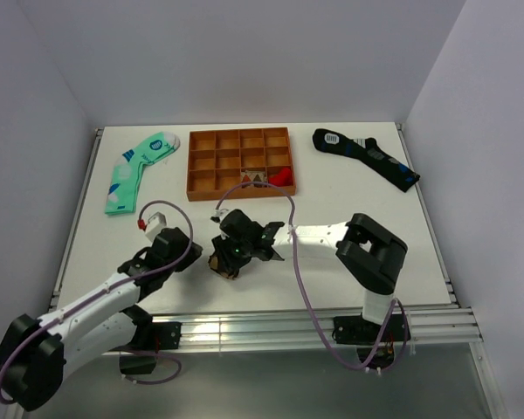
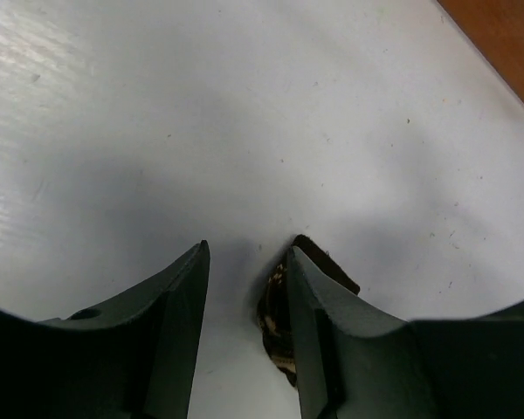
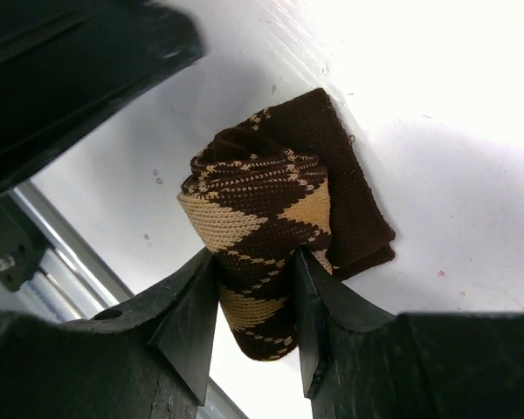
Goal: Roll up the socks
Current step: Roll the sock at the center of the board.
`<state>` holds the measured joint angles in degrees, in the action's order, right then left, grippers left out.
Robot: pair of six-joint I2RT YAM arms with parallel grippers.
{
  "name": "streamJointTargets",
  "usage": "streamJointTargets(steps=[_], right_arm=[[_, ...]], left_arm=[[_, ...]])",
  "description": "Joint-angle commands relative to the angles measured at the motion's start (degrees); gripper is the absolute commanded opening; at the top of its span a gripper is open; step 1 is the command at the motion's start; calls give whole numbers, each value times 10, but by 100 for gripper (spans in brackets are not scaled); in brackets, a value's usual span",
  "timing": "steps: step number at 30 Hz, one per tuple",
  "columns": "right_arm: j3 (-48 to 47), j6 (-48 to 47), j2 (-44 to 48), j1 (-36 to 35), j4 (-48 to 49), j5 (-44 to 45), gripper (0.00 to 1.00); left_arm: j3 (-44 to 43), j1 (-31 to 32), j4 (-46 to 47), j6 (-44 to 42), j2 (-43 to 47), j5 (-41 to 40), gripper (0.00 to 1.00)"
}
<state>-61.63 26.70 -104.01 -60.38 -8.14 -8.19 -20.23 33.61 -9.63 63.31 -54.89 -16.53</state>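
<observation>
The brown argyle socks (image 3: 262, 192) are wound into a tight roll with tan diamonds, and the dark brown cuff lies flat beside the roll on the white table. In the top view the roll (image 1: 222, 264) sits near the front edge, at the middle. My right gripper (image 3: 255, 253) is shut on the lower part of the roll; in the top view it (image 1: 233, 253) comes in from the right. My left gripper (image 2: 247, 249) is open, with bare table between its fingers. The roll (image 2: 278, 314) lies just beyond its right finger (image 2: 319, 323), partly hidden.
An orange compartment tray (image 1: 192, 166) stands at the back middle with a red item (image 1: 283, 178) in one cell. A mint-green sock (image 1: 135, 170) lies at the back left and a dark sock (image 1: 367, 157) at the back right. Aluminium rails (image 1: 271, 325) run along the front edge.
</observation>
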Motion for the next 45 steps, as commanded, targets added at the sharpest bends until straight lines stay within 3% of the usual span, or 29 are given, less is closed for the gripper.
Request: streamJointTargets(steps=[1, 8, 17, 26, 33, 45], right_arm=[[27, -10, -57, 10, -108, -41, 27], [-5, -9, -81, 38, -121, -96, 27], [-21, 35, -97, 72, -101, -151, 28], [-16, 63, -112, 79, -86, -159, 28], [0, 84, -123, 86, -57, -190, 28], [5, 106, -132, 93, -51, -187, 28]], left_arm=[[20, -2, -7, 27, 60, -19, 47], [55, 5, 35, -8, 131, 22, 48], [108, 53, 77, 31, 160, 16, 50], [128, 145, 151, 85, 127, -53, 51], [142, 182, 193, 126, 93, -94, 51], [192, 278, 182, 175, 180, -186, 50]])
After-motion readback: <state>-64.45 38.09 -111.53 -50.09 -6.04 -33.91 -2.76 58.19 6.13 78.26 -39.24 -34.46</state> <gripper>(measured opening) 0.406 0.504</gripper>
